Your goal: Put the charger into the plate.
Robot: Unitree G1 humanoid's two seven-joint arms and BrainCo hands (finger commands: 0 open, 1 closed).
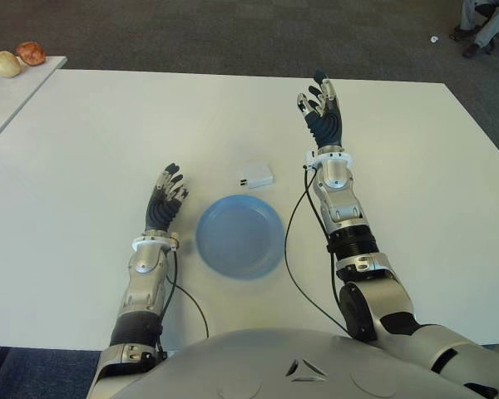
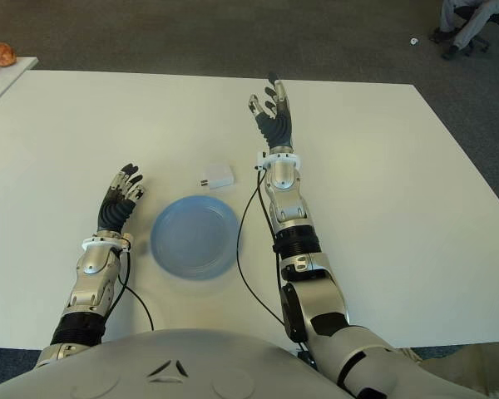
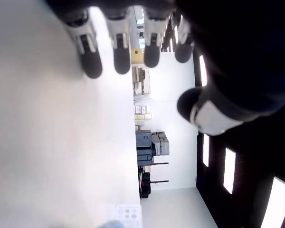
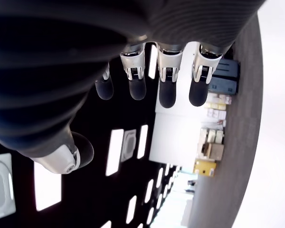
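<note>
Empty plate [image 1: 239, 235] sits between both spread, empty hands, left hand [image 1: 166, 200] idle, charger [image 1: 255, 174] near right hand [image 1: 322, 108], ungrabbed so far.

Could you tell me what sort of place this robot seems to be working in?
Probably an office or lab: a large white table on grey carpet, a seated person's legs at the far right, and ceiling light panels in the right wrist view.

This is looking like an office or lab room: a white counter [image 1: 108, 141] is standing on dark grey carpet [image 1: 233, 33], a seated person's legs [image 1: 482, 25] are showing in the far corner, and a copier-like machine [image 3: 152, 149] is standing against a white wall under ceiling light panels [image 4: 115, 152].
</note>
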